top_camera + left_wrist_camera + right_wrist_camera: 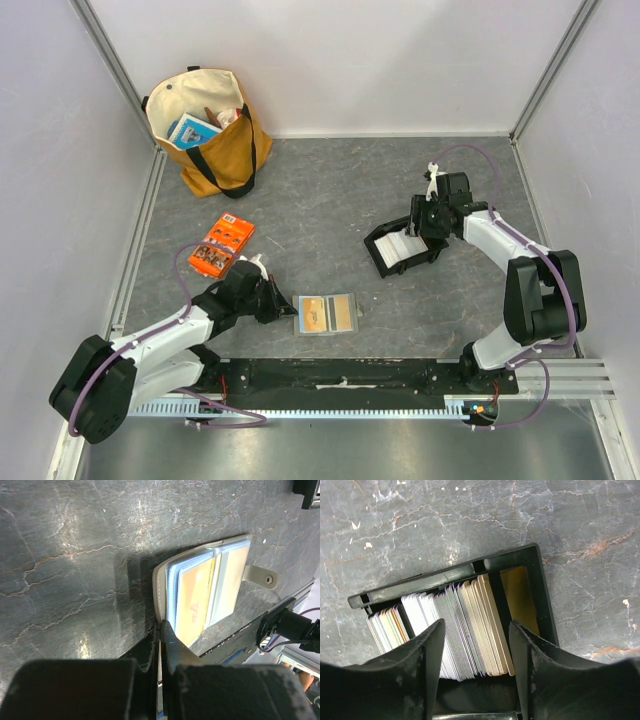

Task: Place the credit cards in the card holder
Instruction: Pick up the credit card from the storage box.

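Card pick in hand: the right tool (476, 627) hangs spread astride the cards (465, 605) in their tray (542, 605). The left tool (161, 630), pressed together, meets the open holder (200, 590) lying on the surface (75, 555). Next likely needs one card isolated.

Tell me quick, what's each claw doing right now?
Left claw: shut, tip at the edge of the open olive-grey folding card holder.
Right claw: open, over the pale plastic credit cards standing in the black plastic tray, holding nothing.
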